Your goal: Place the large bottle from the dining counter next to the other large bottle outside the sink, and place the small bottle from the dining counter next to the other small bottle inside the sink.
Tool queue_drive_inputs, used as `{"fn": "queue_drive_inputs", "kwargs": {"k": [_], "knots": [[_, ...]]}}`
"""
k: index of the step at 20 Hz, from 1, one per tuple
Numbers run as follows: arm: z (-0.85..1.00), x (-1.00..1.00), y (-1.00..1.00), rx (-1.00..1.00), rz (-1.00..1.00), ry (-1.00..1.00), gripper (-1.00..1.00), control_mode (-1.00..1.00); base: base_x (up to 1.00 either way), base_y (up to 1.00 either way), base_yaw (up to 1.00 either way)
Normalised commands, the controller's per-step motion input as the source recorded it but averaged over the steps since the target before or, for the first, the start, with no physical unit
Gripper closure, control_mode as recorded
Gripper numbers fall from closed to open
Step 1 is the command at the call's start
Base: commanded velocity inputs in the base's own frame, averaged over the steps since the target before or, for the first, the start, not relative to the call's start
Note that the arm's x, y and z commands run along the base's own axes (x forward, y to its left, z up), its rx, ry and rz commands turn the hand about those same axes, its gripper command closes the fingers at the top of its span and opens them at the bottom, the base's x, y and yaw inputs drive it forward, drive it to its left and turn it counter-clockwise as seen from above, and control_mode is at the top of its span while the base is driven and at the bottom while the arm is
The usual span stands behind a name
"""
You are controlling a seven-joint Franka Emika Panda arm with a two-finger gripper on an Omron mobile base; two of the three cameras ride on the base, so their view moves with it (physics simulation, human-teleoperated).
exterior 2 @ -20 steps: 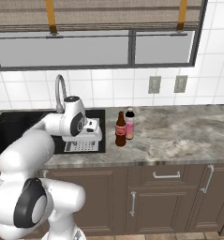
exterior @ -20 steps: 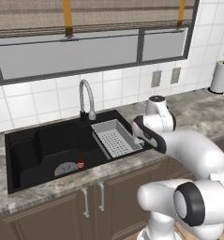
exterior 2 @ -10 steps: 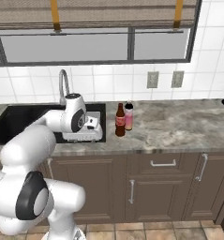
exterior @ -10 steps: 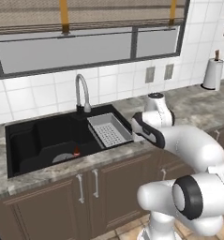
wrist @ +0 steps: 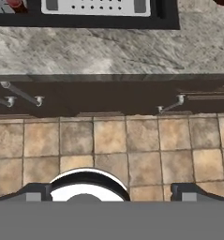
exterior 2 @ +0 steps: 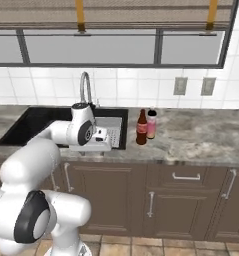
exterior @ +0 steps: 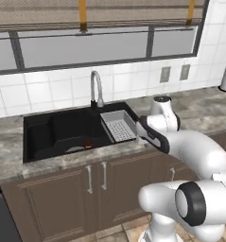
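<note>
Black single-basin sink (exterior: 62,130) with grey perforated tray (exterior: 119,125), chrome tap (exterior: 96,87); gripper (wrist: 111,190) jaws wide, holding nothing.

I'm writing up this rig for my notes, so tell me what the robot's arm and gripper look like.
The arm is made of glossy white, rounded segments, with dark grey to black rings at the joints. A black band runs along the forearm. Its wrist ends in a white rounded housing with a dark circular cap. In the hand view, the gripper shows two small dark grey tips. No loose cables or markings are visible.

2 base views flank sink (exterior: 62,130), hand view downward
</note>
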Motion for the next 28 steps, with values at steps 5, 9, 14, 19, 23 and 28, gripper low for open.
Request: {"fn": "queue_drive_inputs", "kwargs": {"k": [5,9,14,19,23,28], "knots": [[0.0,0.0,0.0,0.0,0.0,0.0,-1.0,1.0,0.18,0.51,0.44],[0.0,0.0,0.0,0.0,0.0,0.0,-1.0,1.0,0.16,0.62,0.47],[0.0,0.0,0.0,0.0,0.0,0.0,-1.0,1.0,0.18,0.71,0.49],[0.0,0.0,0.0,0.0,0.0,0.0,-1.0,1.0,0.14,0.8,0.51],[0.0,0.0,0.0,0.0,0.0,0.0,-1.0,1.0,0.25,0.83,0.52],[0.0,0.0,0.0,0.0,0.0,0.0,-1.0,1.0,0.29,0.86,0.52]]}}
